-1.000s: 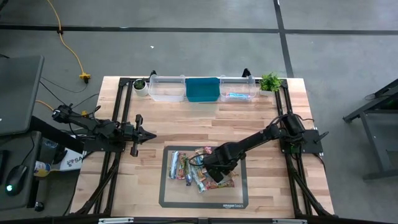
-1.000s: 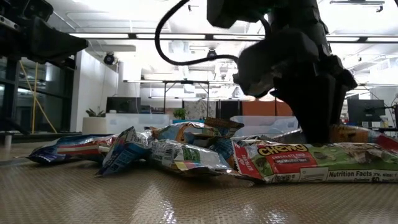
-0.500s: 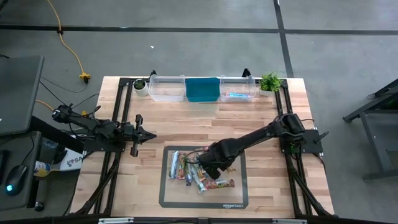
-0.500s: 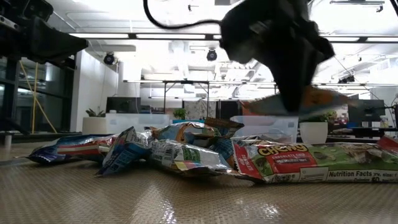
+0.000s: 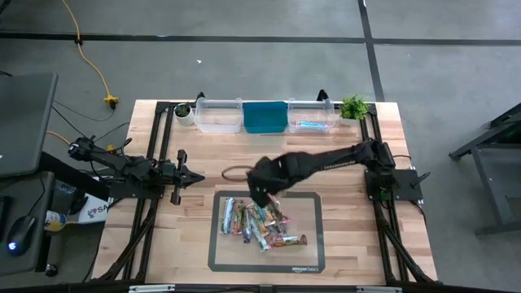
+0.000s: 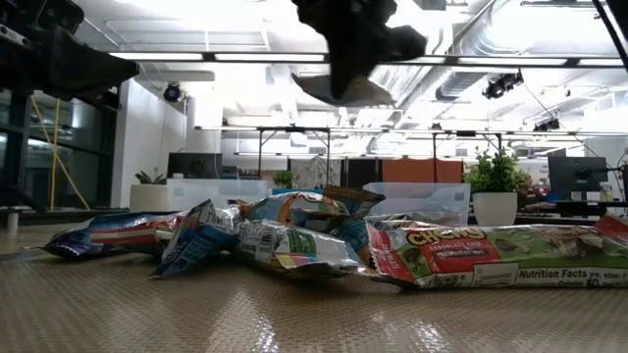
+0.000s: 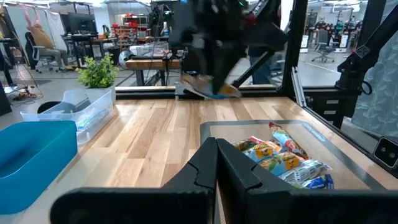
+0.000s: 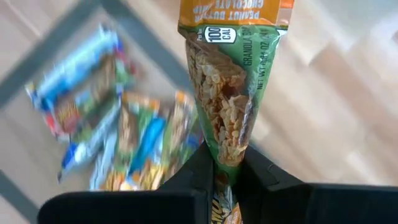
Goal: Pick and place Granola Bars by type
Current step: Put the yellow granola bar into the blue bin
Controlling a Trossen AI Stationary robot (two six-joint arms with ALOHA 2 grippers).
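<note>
The right tool point(image 5: 262, 181) is closed on one granola bar point(image 8: 229, 81), a green-and-orange wrapper marked peanut butter and chocolate, gripped at one end between the two fingers point(image 8: 196, 165). The tool hangs above the tabletop point(image 5: 203, 155) just beyond the far edge of the dark mat point(image 5: 316, 236), near the tabletop's middle. In the low view the held bar point(image 6: 343, 90) is well clear of the pile.

The remaining granola bars point(image 5: 256, 221) lie in a loose heap on the mat, near the front edge of the tabletop. One bar with a red end and green face point(image 6: 491, 257) lies flat at the pile's right in the low view.

Three bins stand in a row along the far edge. The left clear bin point(image 5: 218, 115) shows no contents. The middle blue bin point(image 5: 265, 117) is opaque; its contents cannot be told. The right clear bin point(image 5: 312, 116) holds one light-blue bar point(image 5: 308, 124).

The left tool point(image 5: 195, 176) is fully closed on nothing and waits near the left edge of the tabletop.
</note>
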